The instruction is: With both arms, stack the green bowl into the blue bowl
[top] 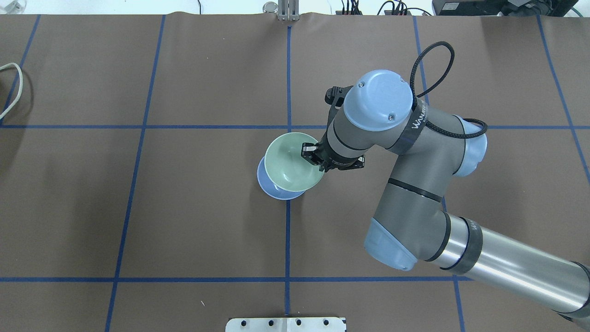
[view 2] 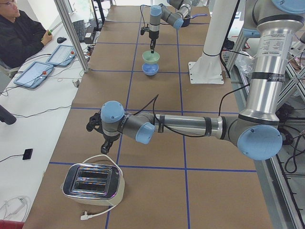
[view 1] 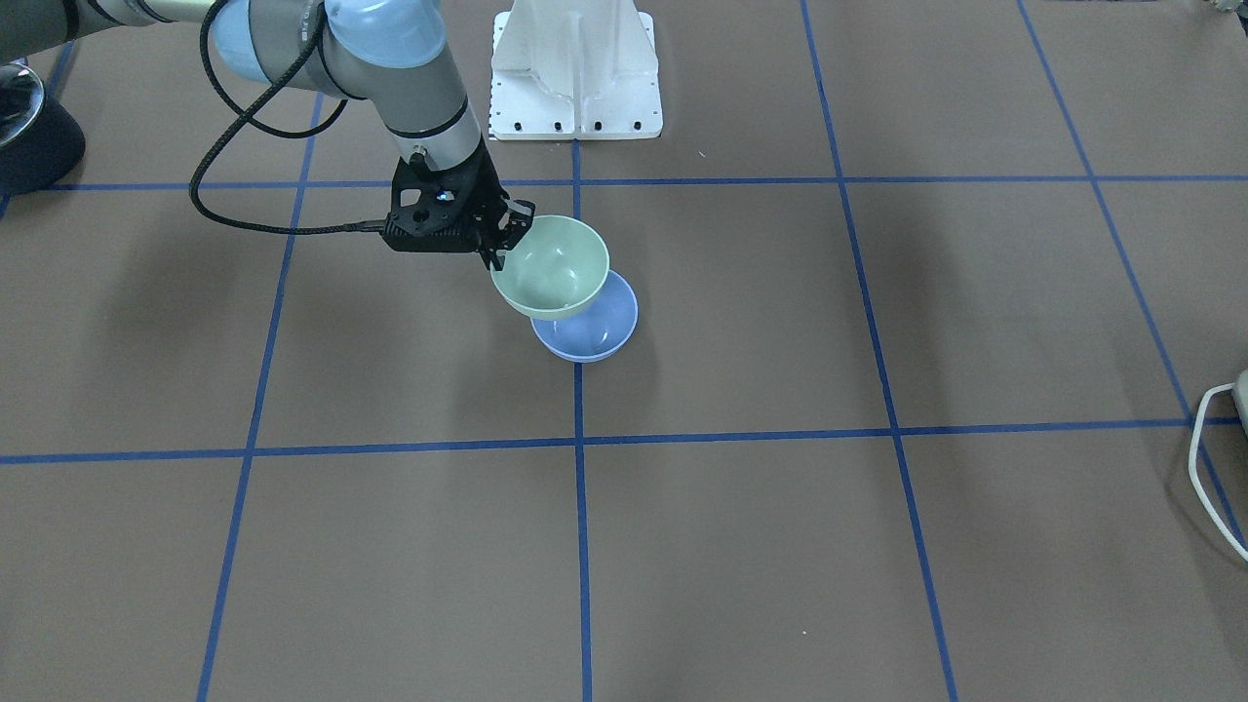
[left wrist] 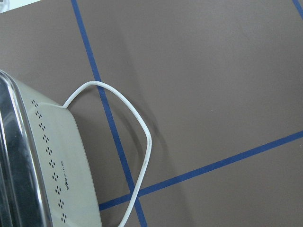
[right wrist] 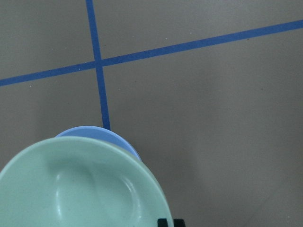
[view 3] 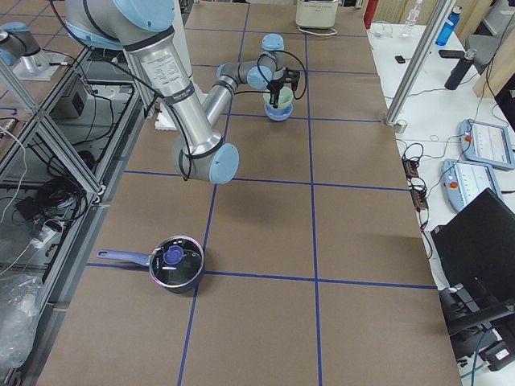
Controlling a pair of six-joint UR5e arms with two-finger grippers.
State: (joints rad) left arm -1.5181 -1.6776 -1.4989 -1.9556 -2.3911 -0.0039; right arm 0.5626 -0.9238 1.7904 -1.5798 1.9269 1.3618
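My right gripper (view 1: pixel 503 244) is shut on the near rim of the pale green bowl (view 1: pixel 551 268) and holds it, slightly tilted, just above the blue bowl (view 1: pixel 597 331), which sits on the table on a tape line. In the overhead view the green bowl (top: pixel 290 163) covers most of the blue bowl (top: pixel 264 182), and the right gripper (top: pixel 312 155) grips the rim from the right. The right wrist view shows the green bowl (right wrist: pixel 80 189) over the blue bowl (right wrist: pixel 102 135). My left gripper (view 2: pixel 106 145) hangs far off near a toaster; it is open.
A silver toaster (view 2: pixel 93 181) with a white cord (left wrist: pixel 142 142) lies under the left arm. A dark pot (view 3: pixel 177 264) sits at the table's right end. The white pedestal (view 1: pixel 575 68) stands behind the bowls. An operator (view 2: pixel 19 33) sits beside the table.
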